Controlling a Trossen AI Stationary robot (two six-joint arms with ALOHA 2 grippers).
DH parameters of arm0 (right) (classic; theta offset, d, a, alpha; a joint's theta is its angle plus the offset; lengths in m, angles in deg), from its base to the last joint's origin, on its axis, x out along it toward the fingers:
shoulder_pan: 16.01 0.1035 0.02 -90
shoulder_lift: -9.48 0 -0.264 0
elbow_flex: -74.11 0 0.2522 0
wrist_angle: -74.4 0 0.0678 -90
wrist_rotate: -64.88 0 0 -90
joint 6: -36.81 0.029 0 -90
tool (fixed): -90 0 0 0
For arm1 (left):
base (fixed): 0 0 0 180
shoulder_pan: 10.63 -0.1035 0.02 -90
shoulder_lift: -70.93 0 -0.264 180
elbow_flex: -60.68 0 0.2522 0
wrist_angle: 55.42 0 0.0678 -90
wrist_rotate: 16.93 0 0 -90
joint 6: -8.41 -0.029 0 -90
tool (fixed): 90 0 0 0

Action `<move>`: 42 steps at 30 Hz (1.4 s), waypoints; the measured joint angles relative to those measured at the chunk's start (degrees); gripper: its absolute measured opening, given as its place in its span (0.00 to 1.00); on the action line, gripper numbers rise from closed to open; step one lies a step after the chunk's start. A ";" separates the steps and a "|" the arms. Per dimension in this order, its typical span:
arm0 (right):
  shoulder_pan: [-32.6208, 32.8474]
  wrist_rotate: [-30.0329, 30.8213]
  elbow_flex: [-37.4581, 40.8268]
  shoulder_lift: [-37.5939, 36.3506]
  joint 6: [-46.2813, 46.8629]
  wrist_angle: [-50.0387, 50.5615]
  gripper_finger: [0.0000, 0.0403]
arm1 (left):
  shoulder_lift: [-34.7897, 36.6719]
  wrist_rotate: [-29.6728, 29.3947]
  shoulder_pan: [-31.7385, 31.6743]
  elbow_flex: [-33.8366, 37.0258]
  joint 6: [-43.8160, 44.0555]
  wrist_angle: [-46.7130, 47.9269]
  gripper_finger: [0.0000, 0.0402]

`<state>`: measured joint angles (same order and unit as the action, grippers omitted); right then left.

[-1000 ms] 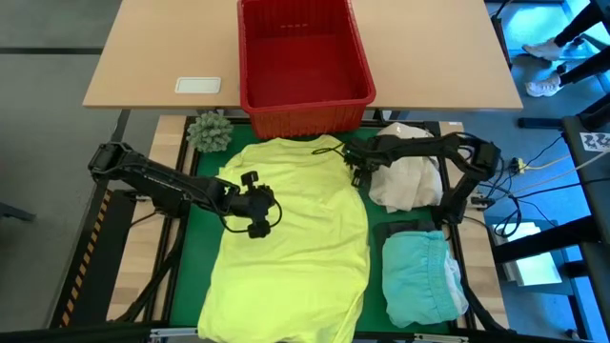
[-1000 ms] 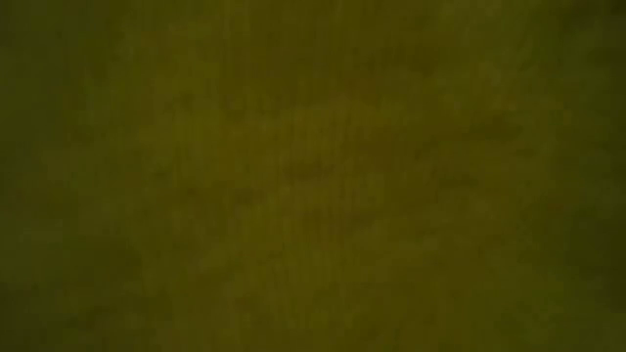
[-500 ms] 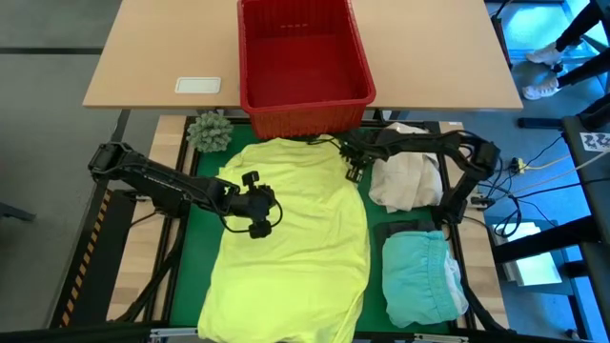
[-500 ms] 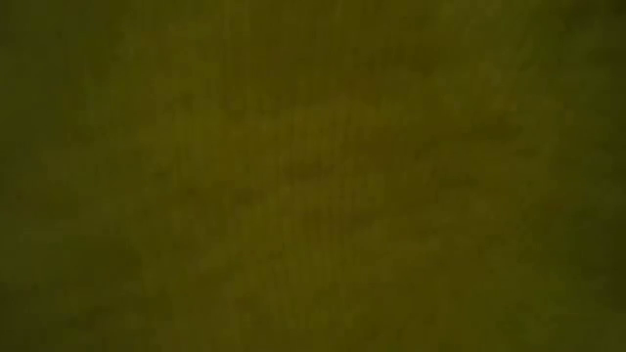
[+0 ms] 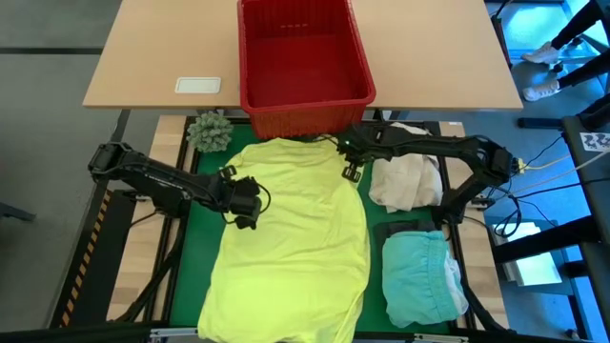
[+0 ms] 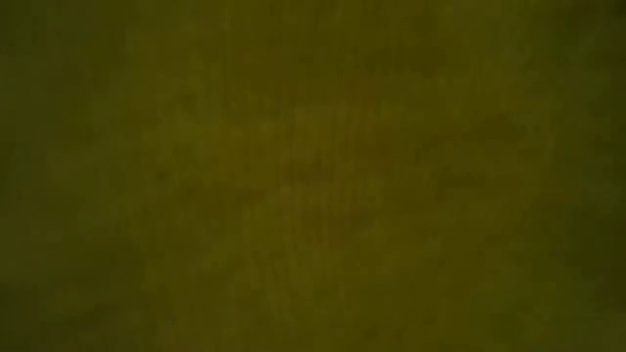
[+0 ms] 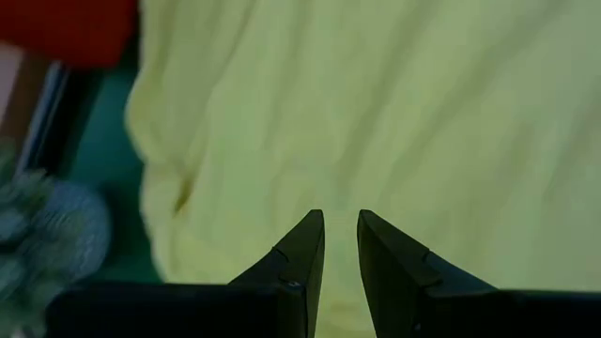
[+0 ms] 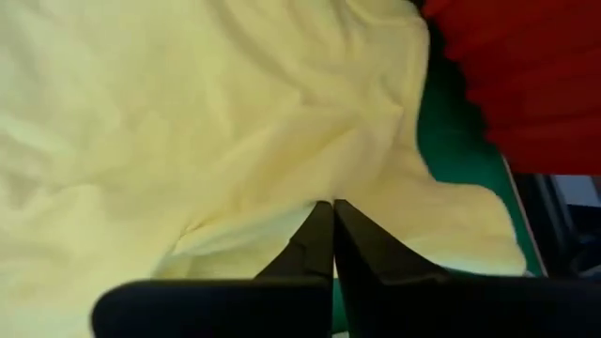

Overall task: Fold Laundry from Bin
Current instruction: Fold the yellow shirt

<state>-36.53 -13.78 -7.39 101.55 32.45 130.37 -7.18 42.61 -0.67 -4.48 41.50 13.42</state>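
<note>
Apparently soft, creased yellow shirt [image 5: 295,229], right hand [image 8: 333,211] pinching fabric

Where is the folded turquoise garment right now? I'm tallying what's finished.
In the high view the turquoise garment lies at the table's near right corner, beside the spread yellow shirt and just below the cream-white bundle.

The right gripper [image 8: 332,221] has its two dark fingers [image 8: 310,246] pressed together tip to tip, pinching a raised fold of the bright yellow garment [image 8: 188,122]. The cloth is gathered into a ridge at the tips, with creases running off toward 8 o'clock and 1 o'clock. The garment fills most of the frame. At 2 o'clock sits the red bin [image 8: 526,75], its side ribbed. Between bin and garment a strip of green table surface [image 8: 460,141] shows.
</note>
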 joint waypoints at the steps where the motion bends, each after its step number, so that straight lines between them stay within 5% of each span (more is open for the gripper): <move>1: 0.55 0.35 -0.21 -0.02 0.67 0.45 0.00 | 0.00 -0.15 -0.23 0.00 1.09 0.99 0.16; 12: 2.19 13.00 -0.64 -0.02 4.86 11.93 0.20 | -0.02 0.02 -0.32 0.00 2.32 1.28 0.16; 15: 3.30 8.25 -0.64 -0.02 6.51 10.28 0.28 | -0.02 0.04 -0.32 0.00 1.86 1.26 0.16; 20: 8.99 -8.14 0.70 -0.02 7.25 -1.29 0.34 | -0.02 -0.04 -0.32 0.00 1.30 1.23 0.16; 27: 19.49 -10.48 5.63 0.00 8.12 -12.00 0.27 | -0.02 -0.09 -0.32 0.00 1.30 0.69 0.16; 36: 25.15 -7.05 12.31 2.97 18.57 -14.95 0.03 | -0.02 -0.96 -0.32 -0.01 1.32 0.50 0.16; 42: 25.54 -10.32 12.67 7.72 21.34 -14.81 0.03 | -0.02 -1.97 -0.71 -0.02 1.30 0.21 0.16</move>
<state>-10.99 -24.09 5.28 109.27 53.79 115.56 -7.20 40.64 -1.38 -4.50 42.80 13.63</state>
